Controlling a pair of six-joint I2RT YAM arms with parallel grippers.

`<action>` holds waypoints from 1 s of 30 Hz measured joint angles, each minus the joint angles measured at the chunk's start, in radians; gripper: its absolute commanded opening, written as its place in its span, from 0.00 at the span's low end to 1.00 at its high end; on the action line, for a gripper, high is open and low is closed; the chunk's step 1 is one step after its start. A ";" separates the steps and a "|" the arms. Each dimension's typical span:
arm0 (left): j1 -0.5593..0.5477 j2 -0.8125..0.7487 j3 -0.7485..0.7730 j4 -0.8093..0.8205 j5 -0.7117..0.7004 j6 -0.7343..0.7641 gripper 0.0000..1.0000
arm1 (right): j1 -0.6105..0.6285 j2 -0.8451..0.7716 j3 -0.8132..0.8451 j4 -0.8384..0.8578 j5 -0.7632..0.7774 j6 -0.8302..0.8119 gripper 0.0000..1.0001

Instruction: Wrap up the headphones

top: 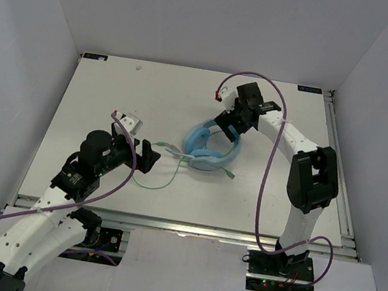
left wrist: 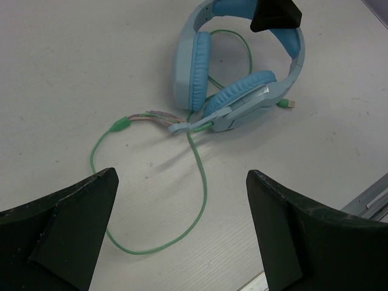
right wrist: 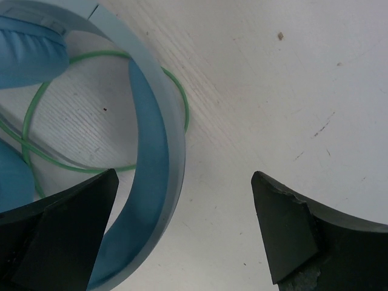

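Two grippers flank the headphones (top: 210, 148) (left wrist: 242, 103), which lie on the white tabletop (top: 113, 96) a little right of its middle. The right gripper (top: 225, 125) (right wrist: 185, 176) hangs over the far side of them, at the headband (top: 204, 129) (left wrist: 297, 54) (right wrist: 154, 151), with its jaws spread wide and nothing between them held. In the right wrist view the headband curves down between the two black fingers (right wrist: 291, 224), much nearer one finger than the other. Whether that finger touches it cannot be told.

The left gripper (top: 138, 148) (left wrist: 180, 177) sits on the near left of the headphones, apart from them, jaws also wide and holding nothing. It points toward the ear cups (top: 206, 164) (left wrist: 197, 66), which stand on edge with their blue pads facing each other.

The thin green cable (top: 155, 184) (left wrist: 203, 194) (right wrist: 182, 103) leaves the near ear cup and lies loose on the tabletop. One open loop runs between the left gripper's fingers in its wrist view, and another loop lies inside the arc of the headband. The small plug (top: 232, 175) (left wrist: 290, 104) rests just beside the near ear cup, on the right side.

A thick purple cable (top: 267, 172) trails along each arm, above the tabletop and clear of the headphones. A metal rail (top: 345, 214) (left wrist: 370, 200) edges the tabletop, and plain white walls (top: 200, 13) enclose it.
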 measured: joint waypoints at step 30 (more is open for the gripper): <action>0.000 -0.013 -0.020 0.028 0.057 -0.062 0.98 | -0.090 -0.077 -0.090 -0.026 -0.159 0.087 0.08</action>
